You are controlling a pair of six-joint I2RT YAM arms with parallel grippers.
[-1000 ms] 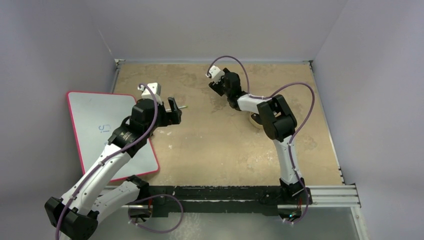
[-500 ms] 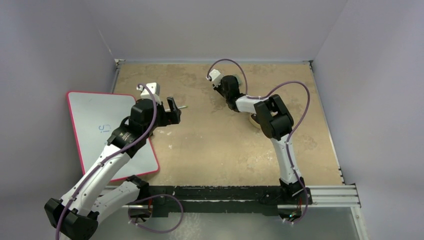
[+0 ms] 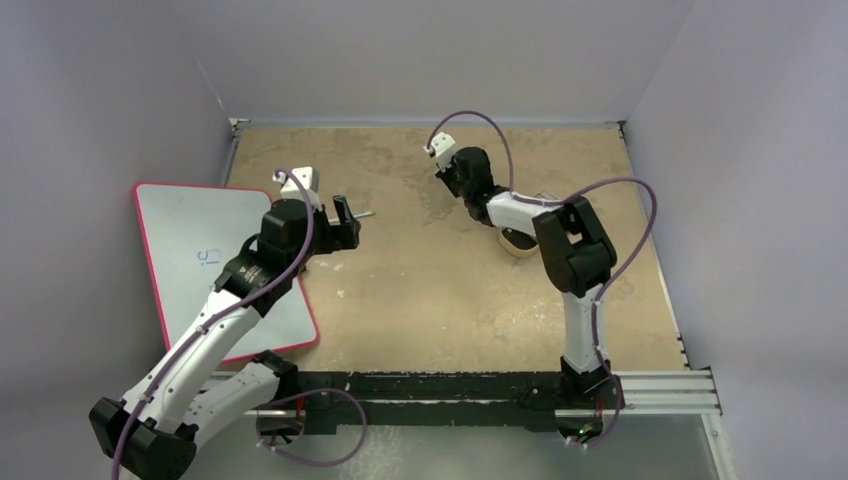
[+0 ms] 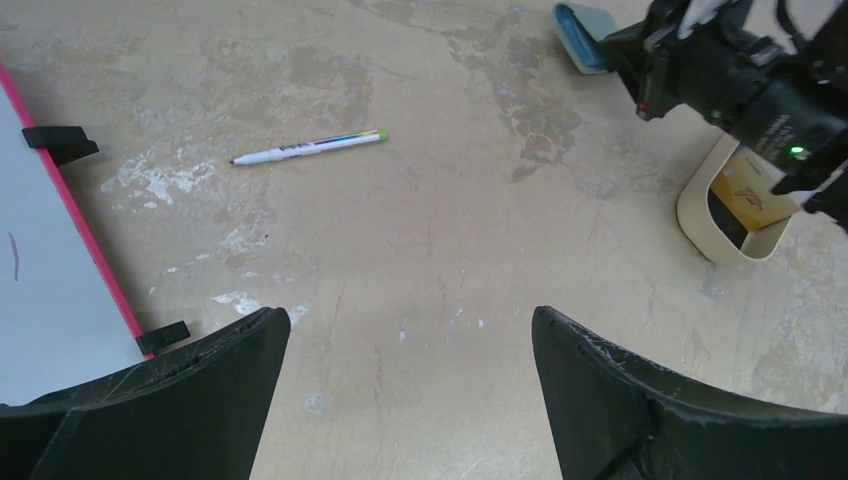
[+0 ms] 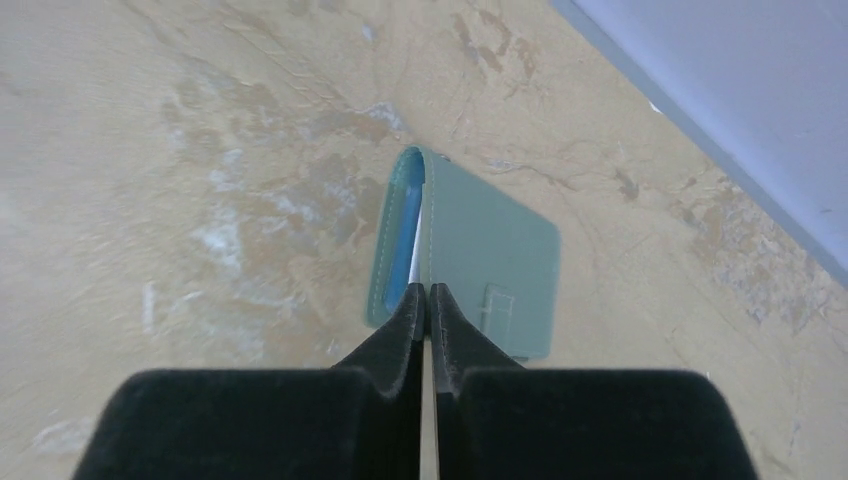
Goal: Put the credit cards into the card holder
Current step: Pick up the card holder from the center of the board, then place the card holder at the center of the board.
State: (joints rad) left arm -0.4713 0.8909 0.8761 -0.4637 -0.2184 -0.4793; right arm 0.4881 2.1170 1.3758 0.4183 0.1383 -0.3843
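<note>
The card holder [image 5: 490, 250] is a grey-green wallet held off the table at my right gripper's tips near the back wall, its pale blue inside showing along the left edge. The thin edge of a white credit card [image 5: 415, 240] runs between the blue lining and the green flap. My right gripper [image 5: 428, 290] is shut, and its tips meet the near end of that card edge. Whether the card is pinched I cannot tell. In the left wrist view the holder [image 4: 585, 25] is just beyond the right arm. A yellow-orange card [image 4: 750, 190] sits in the tan tray [image 4: 700, 215]. My left gripper [image 4: 410, 330] hangs open over bare table.
A white pen [image 4: 310, 148] with a green cap lies ahead of the left gripper. A pink-rimmed whiteboard [image 3: 200, 260] covers the table's left side. The tan tray [image 3: 518, 243] sits under the right forearm. Walls enclose the table at the back and on both sides.
My right gripper has gone from open to shut and shifted a little to the right with its arm. The left arm has stayed put, still open.
</note>
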